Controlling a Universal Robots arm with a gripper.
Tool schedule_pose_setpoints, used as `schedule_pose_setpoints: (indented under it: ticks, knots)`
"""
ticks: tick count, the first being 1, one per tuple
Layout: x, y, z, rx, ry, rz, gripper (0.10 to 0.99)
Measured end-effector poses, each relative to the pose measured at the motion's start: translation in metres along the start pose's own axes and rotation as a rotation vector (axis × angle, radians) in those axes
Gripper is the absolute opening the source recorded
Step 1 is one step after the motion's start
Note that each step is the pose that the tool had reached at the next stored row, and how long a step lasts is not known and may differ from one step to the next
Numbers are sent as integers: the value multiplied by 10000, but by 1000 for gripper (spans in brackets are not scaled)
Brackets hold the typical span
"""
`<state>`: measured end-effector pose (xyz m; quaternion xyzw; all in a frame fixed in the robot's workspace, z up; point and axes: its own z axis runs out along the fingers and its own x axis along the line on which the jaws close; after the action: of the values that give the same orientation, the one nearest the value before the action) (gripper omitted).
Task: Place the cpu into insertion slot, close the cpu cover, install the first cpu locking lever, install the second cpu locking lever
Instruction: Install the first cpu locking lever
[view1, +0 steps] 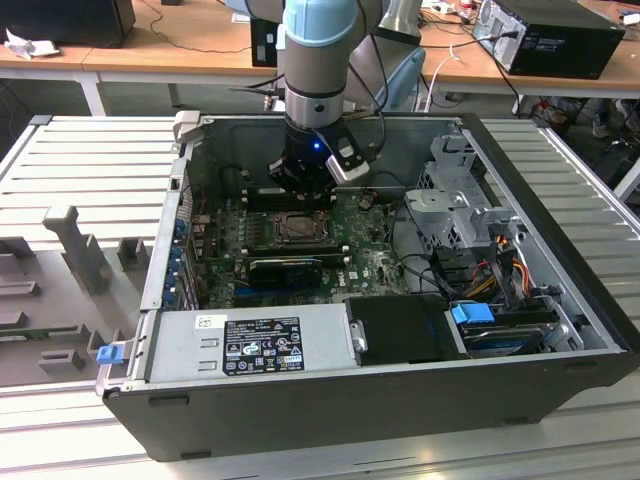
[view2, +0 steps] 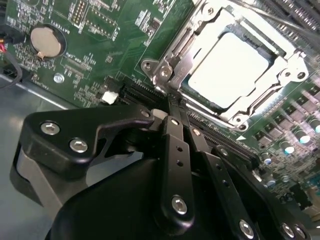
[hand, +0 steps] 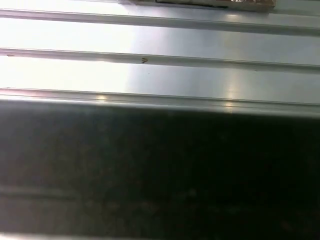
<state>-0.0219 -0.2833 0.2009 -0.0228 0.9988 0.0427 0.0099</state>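
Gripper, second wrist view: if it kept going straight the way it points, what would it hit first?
Probably the metal cover frame of the insertion slot, near its corner; the cpu lies just beyond. Depth is unclear.

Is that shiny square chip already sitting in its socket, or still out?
In. In the second wrist view the chip lies flat inside the socket, with the metal frame closed around its edges.

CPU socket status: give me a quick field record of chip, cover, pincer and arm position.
cpu: silver-topped chip seated in the insertion slot
cover: metal frame lies down around the chip
pincer: fingers together, holding nothing, beside the socket's edge
arm: reaches down into the open computer case, above the motherboard
coin battery: on the green board, apart from the socket
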Motion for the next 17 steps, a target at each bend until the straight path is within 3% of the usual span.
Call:
schedule_pose_setpoints:
  ticks: [5, 17]
  knots:
    - [-2, 9, -110, 1, 1, 0, 106]
    - [-1, -37, -119, 1, 3, 0, 106]
